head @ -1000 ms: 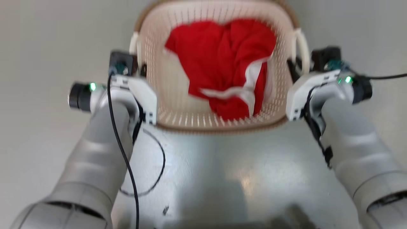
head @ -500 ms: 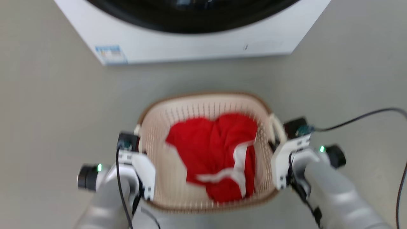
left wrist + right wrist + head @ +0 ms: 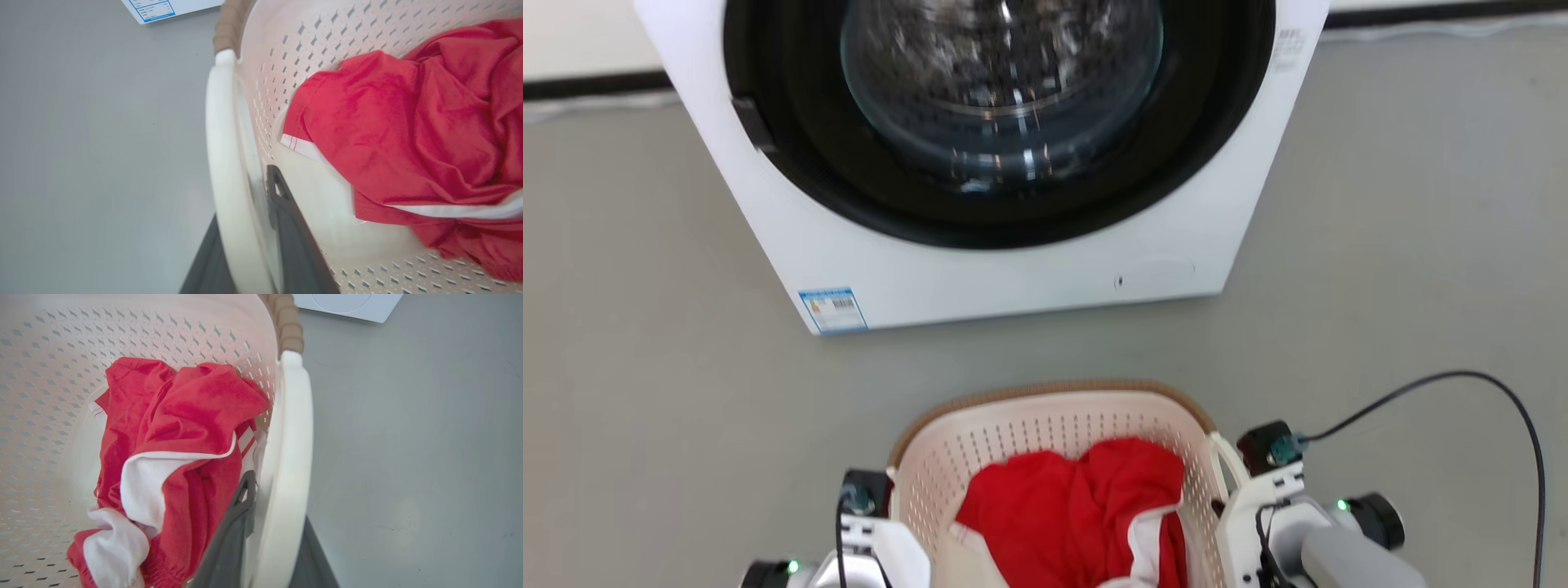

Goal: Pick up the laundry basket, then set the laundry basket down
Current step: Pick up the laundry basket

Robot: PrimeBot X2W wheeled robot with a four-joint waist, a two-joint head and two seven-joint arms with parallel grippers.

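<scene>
The head view's bottom edge is cutting off the laundry basket's (image 3: pixel 1029 433) near half; whether it is touching the floor (image 3: pixel 645 408) is unclear. The left gripper (image 3: pixel 245 212) is clamping the left handle (image 3: pixel 220 143), and the right gripper (image 3: pixel 278 510) the right handle (image 3: pixel 290 437), one finger inside, one outside. Cream, perforated and brown-rimmed, the basket is facing the washing machine (image 3: pixel 1013 278) and carrying a red garment (image 3: pixel 1078 506).

One laundry basket (image 3: pixel 1045 426) with two white side handles (image 3: pixel 222 163), one red-and-white garment (image 3: pixel 1070 514), one white washing machine (image 3: pixel 1013 282) bearing one blue label (image 3: pixel 832 309).
</scene>
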